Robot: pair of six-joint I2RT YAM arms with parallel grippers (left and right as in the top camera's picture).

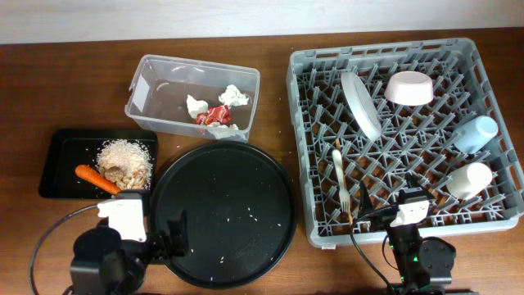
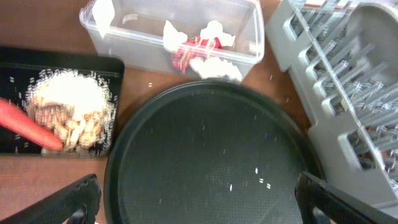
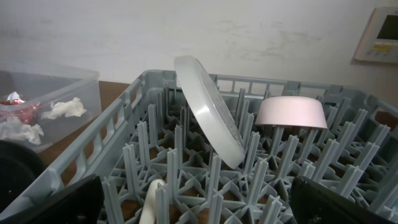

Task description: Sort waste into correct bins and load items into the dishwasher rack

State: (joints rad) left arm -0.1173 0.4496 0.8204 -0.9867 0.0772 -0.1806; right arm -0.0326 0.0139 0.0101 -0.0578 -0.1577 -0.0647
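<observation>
Both arms are black with rounded housings. Left of the round black tray [image 1: 223, 215], the left arm [image 1: 102, 258] carries a white boxy block, and a thin black cable loops out farther left. Right of the tray, the right arm [image 1: 422, 262] bears a smaller white block, 1 green light and a curving black cable. The left gripper [image 1: 170, 238] and right gripper [image 1: 416, 197] each have 2 matte black fingers.

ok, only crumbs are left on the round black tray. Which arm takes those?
Left. The left gripper is open over the round black tray, with the crumbs just ahead of it. The right gripper, also open, faces into the rack, with the tray off to its side.
</observation>
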